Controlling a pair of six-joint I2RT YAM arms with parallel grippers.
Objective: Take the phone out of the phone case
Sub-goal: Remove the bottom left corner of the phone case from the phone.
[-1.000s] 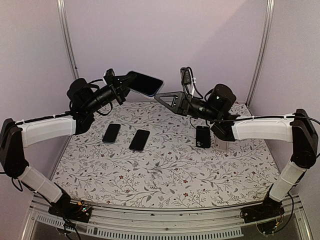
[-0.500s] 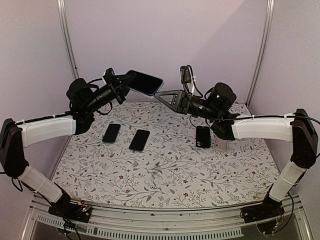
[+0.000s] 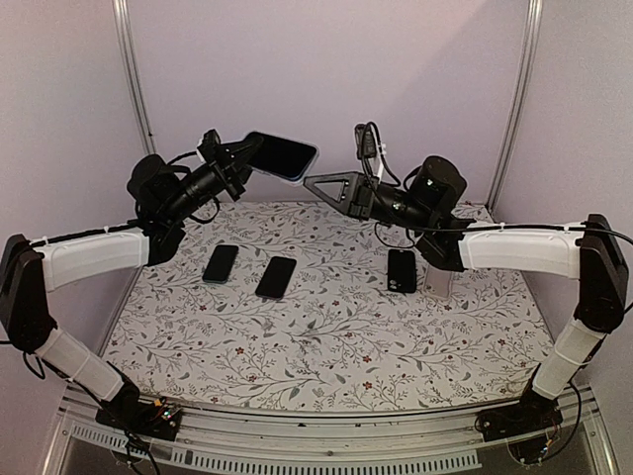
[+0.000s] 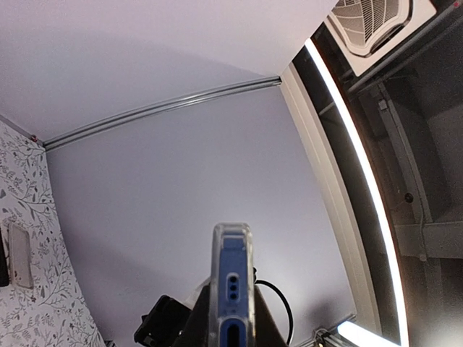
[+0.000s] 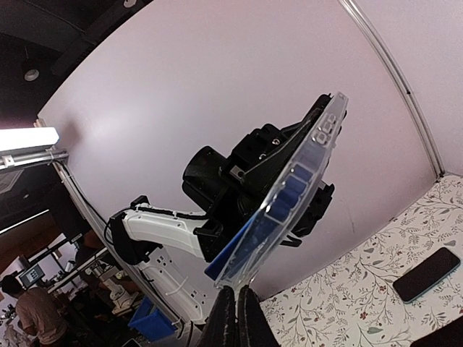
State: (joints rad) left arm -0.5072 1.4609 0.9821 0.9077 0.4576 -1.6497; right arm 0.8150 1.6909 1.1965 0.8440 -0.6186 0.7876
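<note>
Above the table (image 3: pixel 326 336), the left gripper (image 3: pixel 247 150) clamps the phone (image 3: pixel 284 156), the right gripper (image 3: pixel 310 182) has its jaws together at its corner; we judge the clear case (image 5: pixel 329 119) flexible and slippery, best peeled at a corner lip.

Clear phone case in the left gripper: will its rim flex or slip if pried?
The clear case looks thin-rimmed, so it probably flexes. Its glossy edge may let the shut right gripper slide off. Held at one end by the left gripper, it could pivot.

Blue phone (image 4: pixel 233 264) (clear case (image 4: pixel 231 233)); white table (image 3: pixel 336 336) with grey floral vines; lilac walls (image 3: pixel 326 69).
</note>
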